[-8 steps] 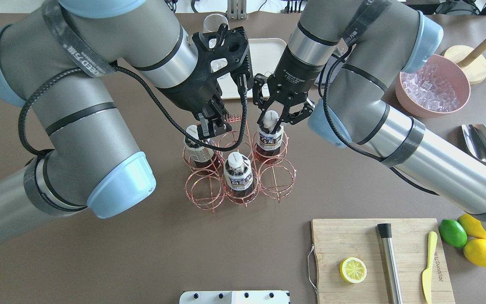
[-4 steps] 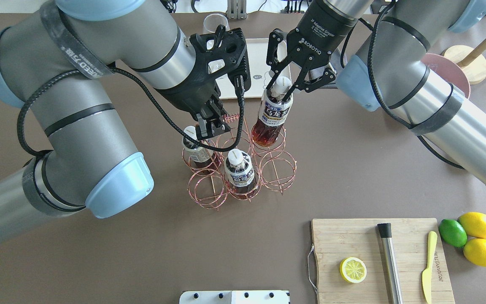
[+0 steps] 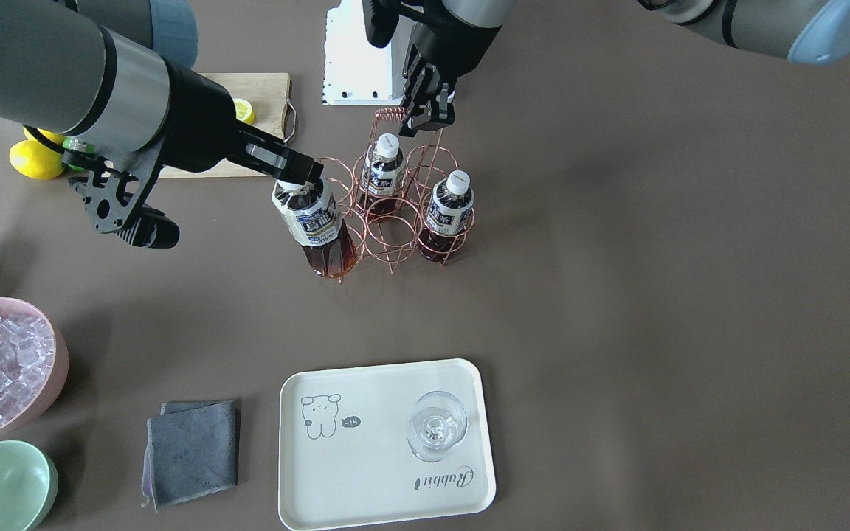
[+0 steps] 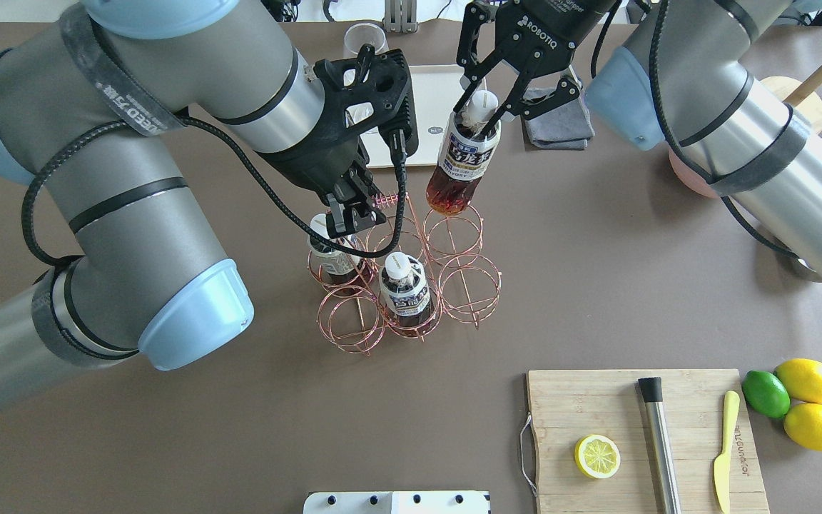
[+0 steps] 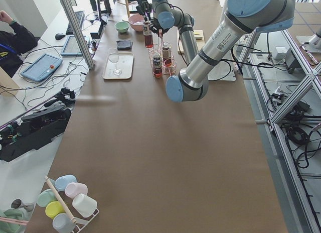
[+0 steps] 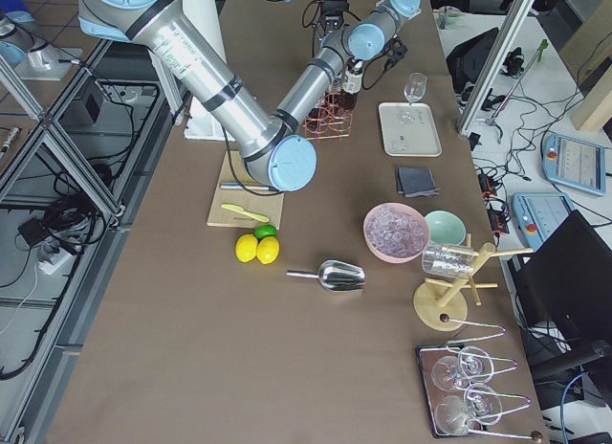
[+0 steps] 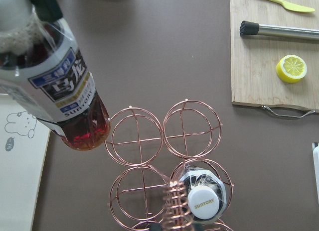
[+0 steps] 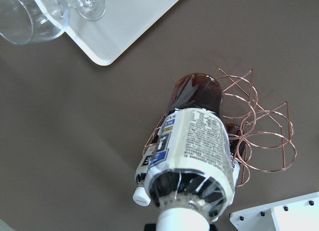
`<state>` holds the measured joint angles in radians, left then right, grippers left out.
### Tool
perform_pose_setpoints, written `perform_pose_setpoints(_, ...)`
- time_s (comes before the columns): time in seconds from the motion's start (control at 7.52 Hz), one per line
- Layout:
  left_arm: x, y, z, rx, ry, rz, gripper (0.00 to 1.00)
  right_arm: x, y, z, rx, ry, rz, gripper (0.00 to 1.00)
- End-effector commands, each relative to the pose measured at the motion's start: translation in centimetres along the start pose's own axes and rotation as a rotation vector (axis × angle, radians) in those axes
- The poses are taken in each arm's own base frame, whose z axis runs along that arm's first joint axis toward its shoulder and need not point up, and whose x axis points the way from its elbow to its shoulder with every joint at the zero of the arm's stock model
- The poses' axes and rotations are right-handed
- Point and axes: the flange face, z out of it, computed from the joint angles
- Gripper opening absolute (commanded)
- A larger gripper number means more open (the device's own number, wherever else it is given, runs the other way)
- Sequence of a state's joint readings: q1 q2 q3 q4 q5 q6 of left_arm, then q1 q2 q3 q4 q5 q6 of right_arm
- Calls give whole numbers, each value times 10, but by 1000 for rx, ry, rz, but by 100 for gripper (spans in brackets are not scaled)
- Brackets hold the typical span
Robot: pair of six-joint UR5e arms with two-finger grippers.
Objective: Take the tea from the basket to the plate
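Right gripper [image 4: 484, 114] clamps tea [image 4: 462, 160] by its neck, clear of basket [image 4: 468, 291]; left gripper [image 4: 352, 210] pinches basket's handle, likely steadying it for lift-out.

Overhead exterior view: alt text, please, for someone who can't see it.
The right end effector holds a tea bottle by its cap, tilted, out of the basket near its far right cell. The left end effector grips the basket handle; two more bottles stand in it.
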<state>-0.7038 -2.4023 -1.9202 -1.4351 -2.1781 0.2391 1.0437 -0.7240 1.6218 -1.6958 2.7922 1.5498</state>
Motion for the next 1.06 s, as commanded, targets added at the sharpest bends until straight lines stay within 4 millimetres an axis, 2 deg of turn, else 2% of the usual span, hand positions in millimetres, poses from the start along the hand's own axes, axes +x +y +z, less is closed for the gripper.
perform_pose_setpoints(0.0, 5, -1, -10, 16, -7, 8, 0, -39, -46, -19, 18, -4, 54, 0)
perform_pose_setpoints(0.27, 11, -2, -20, 32, 1, 15, 0, -48, -87, -13, 73, 28, 12, 0)
perform_pose_setpoints(0.4, 10, -1, -25, 38, -1, 12, 0, -55, -98, 2, 110, 58, -8, 0)
perform_pose_setpoints(0.67, 0, 6, -52, 48, -44, -1, 0, -76, -119, 49, 186, 110, -84, 0)
perform_pose_setpoints(0.93, -10, 28, -88, 52, -83, -31, 0, -82, -156, 62, 217, 151, -215, 0)
